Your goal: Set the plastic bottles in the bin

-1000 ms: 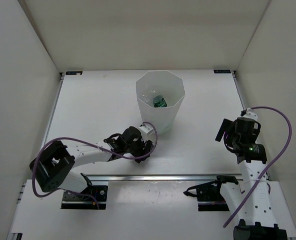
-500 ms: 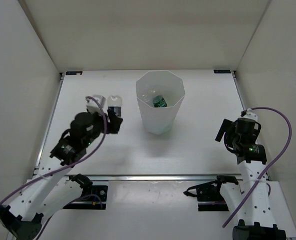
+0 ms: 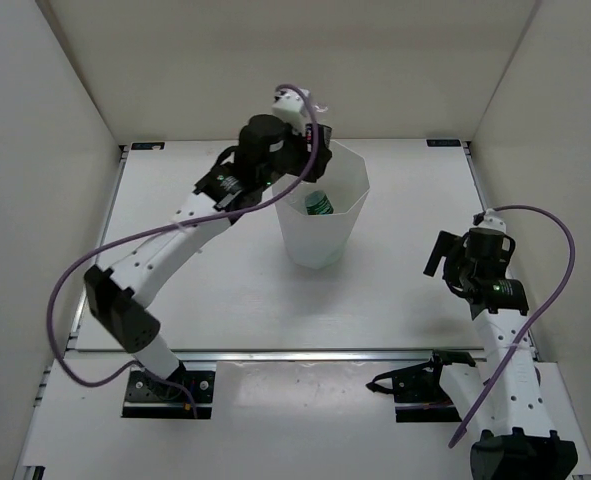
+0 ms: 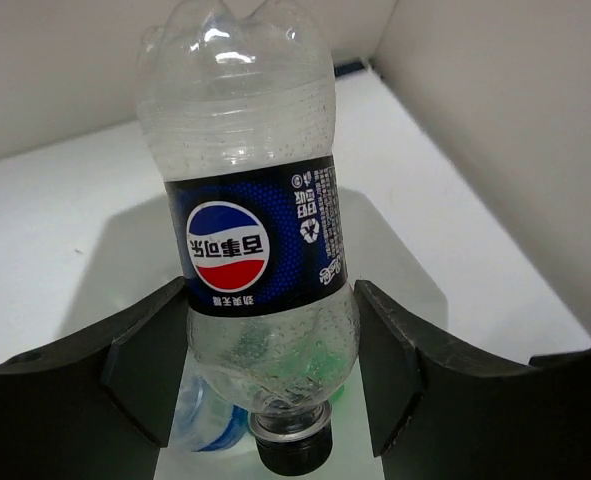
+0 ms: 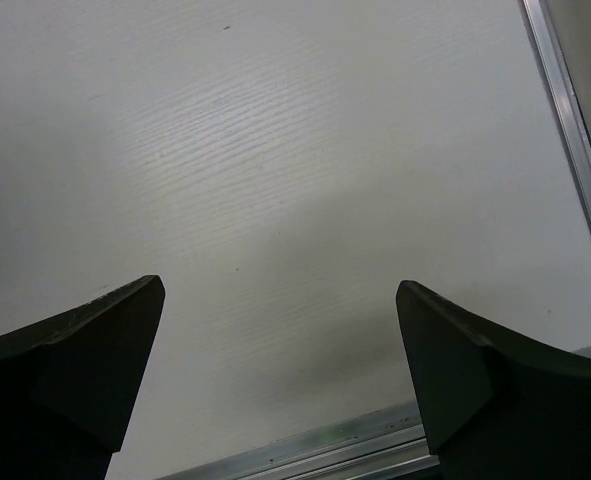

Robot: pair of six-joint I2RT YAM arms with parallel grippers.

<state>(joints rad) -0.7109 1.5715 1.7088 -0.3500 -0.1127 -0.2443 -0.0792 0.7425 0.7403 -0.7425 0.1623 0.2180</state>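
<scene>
My left gripper [image 3: 302,122] hangs above the far rim of the white bin [image 3: 347,218], shut on a short clear plastic bottle [image 4: 255,240] with a dark blue label and a dark cap. The bottle sits cap-end down between the two black fingers [image 4: 145,355]. Its pale base [image 3: 312,104] pokes out past the gripper in the top view. Inside the bin lies a green bottle [image 3: 319,203]. In the left wrist view a blue-labelled clear bottle [image 4: 203,428] shows below the held one. My right gripper [image 5: 280,370] is open over bare table at the right.
White walls close in the table on the left, back and right. An aluminium rail [image 5: 315,450] runs along the table's near edge under the right gripper. The right arm [image 3: 495,300] stands near the right wall, and the left arm's purple cable [image 3: 85,270] loops out to the left.
The left arm has swung from the table's left side up and across to the bin, carrying the bottle. The right arm has hardly moved.
</scene>
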